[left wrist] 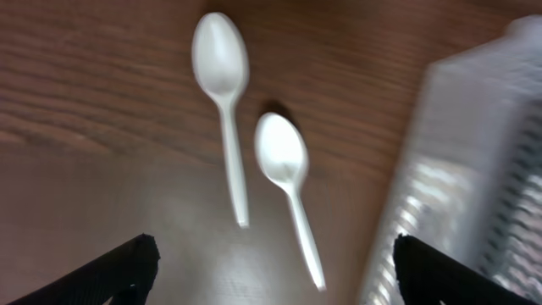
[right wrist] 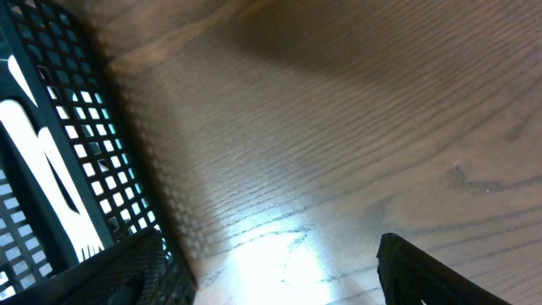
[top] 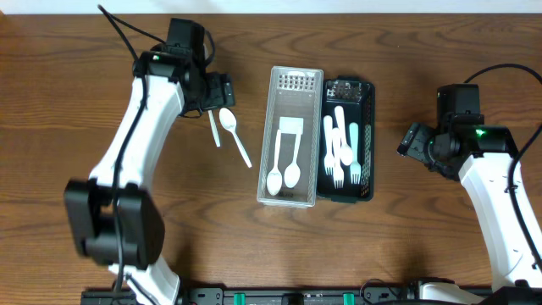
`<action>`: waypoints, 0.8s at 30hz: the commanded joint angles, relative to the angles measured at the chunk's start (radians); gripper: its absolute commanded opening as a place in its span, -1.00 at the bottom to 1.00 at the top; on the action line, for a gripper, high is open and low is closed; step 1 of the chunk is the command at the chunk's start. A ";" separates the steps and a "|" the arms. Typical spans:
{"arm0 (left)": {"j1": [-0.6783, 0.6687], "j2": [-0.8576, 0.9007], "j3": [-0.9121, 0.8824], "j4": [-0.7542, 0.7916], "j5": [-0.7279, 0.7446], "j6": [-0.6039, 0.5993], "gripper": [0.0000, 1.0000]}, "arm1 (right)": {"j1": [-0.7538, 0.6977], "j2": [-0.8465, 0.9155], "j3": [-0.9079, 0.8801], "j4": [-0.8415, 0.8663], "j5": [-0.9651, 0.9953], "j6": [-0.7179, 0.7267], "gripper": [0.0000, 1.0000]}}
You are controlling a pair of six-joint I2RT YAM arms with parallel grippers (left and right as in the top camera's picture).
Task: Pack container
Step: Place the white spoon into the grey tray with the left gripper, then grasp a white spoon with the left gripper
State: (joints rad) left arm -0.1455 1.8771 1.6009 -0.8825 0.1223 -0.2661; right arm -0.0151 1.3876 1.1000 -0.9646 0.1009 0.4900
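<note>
Two loose white plastic spoons lie on the wooden table left of the clear container (top: 292,93): one (top: 230,127) and a second (top: 213,129) partly under my left gripper (top: 222,91). In the left wrist view both spoons (left wrist: 222,68) (left wrist: 284,157) lie ahead of my open left gripper (left wrist: 275,271), with the clear container's wall (left wrist: 474,169) to the right. The container holds two white spoons (top: 284,174). My right gripper (top: 410,142) is open and empty, just right of the black basket (top: 367,144); the right wrist view (right wrist: 271,271) shows bare table between its fingers.
The black mesh basket (right wrist: 93,127) holds several white forks (top: 340,148) and stands against the clear container's right side. Bare wood lies along the table's front and on the far right.
</note>
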 commanded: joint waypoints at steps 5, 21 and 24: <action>0.056 0.164 -0.011 0.054 -0.021 0.002 0.52 | -0.003 0.000 -0.003 -0.013 0.004 0.010 0.68; 0.056 0.310 -0.011 0.126 -0.038 0.003 0.33 | -0.003 0.000 -0.003 -0.016 0.004 0.010 0.68; 0.056 0.338 -0.011 0.127 -0.038 0.002 0.33 | -0.003 0.000 -0.003 -0.016 0.004 0.010 0.68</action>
State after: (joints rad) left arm -0.0879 2.1689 1.5936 -0.7551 0.1001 -0.2649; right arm -0.0151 1.3876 1.1000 -0.9764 0.1013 0.4900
